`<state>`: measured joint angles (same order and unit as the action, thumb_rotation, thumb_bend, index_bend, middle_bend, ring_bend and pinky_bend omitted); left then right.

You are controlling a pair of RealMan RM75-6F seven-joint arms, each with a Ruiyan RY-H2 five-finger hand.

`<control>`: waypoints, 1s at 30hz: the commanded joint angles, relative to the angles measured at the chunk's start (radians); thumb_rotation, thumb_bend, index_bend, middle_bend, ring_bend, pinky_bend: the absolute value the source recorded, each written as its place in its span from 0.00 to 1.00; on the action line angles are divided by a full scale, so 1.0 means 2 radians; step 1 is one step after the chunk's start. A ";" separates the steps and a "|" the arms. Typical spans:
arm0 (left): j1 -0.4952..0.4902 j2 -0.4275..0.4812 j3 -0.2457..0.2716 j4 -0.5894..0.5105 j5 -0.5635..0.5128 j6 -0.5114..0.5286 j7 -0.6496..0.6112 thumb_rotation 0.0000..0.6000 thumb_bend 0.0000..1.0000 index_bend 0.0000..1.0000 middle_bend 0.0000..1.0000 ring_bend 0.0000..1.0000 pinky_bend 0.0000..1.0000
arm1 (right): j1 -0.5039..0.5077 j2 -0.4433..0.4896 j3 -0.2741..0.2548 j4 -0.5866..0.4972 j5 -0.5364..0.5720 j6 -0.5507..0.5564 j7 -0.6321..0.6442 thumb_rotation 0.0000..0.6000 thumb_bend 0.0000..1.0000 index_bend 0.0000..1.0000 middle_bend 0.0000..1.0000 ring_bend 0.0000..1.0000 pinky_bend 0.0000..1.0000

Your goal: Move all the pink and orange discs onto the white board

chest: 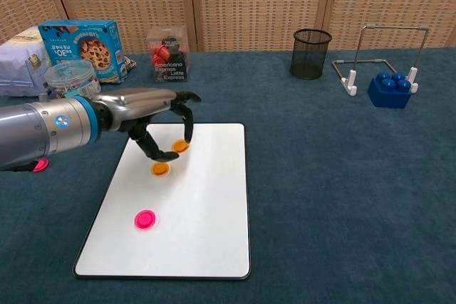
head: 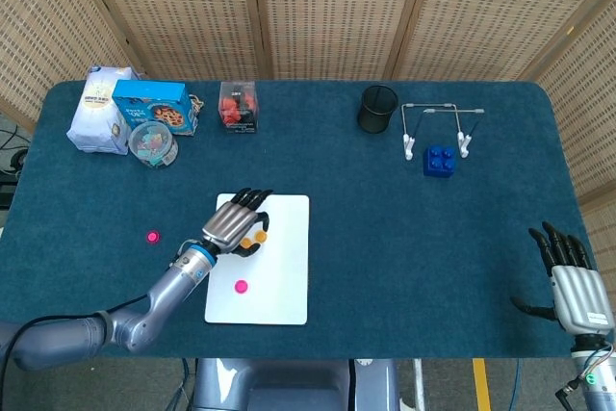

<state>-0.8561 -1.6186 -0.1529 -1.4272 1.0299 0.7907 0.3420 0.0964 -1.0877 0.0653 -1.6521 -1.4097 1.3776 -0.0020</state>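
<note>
The white board (head: pixel 284 267) (chest: pixel 206 204) lies at the front left of the table. On it rest an orange disc (chest: pixel 160 169) and a pink disc (head: pixel 241 286) (chest: pixel 145 219). My left hand (head: pixel 236 223) (chest: pixel 160 115) reaches over the board's far left part and pinches a second orange disc (head: pixel 259 235) (chest: pixel 180 146) between thumb and a finger, low over the board, just beyond the resting orange one. Another pink disc (head: pixel 152 236) (chest: pixel 39 165) sits on the cloth left of the board, partly hidden by my arm in the chest view. My right hand (head: pixel 573 281) rests at the front right, fingers apart, holding nothing.
Along the far left stand a white bag (head: pixel 98 111), a blue cookie box (head: pixel 154 103) (chest: pixel 80 40), a clear tub (head: pixel 152 143) and a capsule box (head: pixel 238 108) (chest: pixel 168 55). A black mesh cup (head: pixel 377 109) (chest: pixel 311 53), a wire stand (head: pixel 438 127) and a blue brick (head: pixel 440 160) (chest: pixel 390 90) stand far right.
</note>
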 commanded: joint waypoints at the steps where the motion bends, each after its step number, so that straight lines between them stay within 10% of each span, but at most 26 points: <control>1: -0.005 -0.009 0.003 0.008 0.000 -0.005 -0.002 1.00 0.34 0.58 0.00 0.00 0.00 | 0.000 0.000 0.000 0.000 0.000 0.000 0.000 1.00 0.00 0.00 0.00 0.00 0.00; 9: -0.008 -0.021 0.008 0.016 -0.014 0.003 0.015 1.00 0.32 0.57 0.00 0.00 0.00 | 0.000 0.001 0.000 0.001 0.000 -0.001 0.003 1.00 0.00 0.00 0.00 0.00 0.00; 17: -0.011 -0.022 0.010 0.014 -0.028 0.003 0.026 1.00 0.16 0.36 0.00 0.00 0.00 | 0.000 0.001 -0.001 0.000 -0.001 -0.001 0.003 1.00 0.00 0.00 0.00 0.00 0.00; 30: 0.048 0.054 0.039 0.009 0.006 0.053 -0.022 1.00 0.32 0.35 0.00 0.00 0.00 | 0.000 0.001 -0.001 0.001 -0.003 0.000 0.003 1.00 0.00 0.00 0.00 0.00 0.00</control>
<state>-0.8092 -1.5602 -0.1093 -1.4212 1.0085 0.8657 0.3458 0.0964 -1.0859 0.0629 -1.6494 -1.4151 1.3779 0.0052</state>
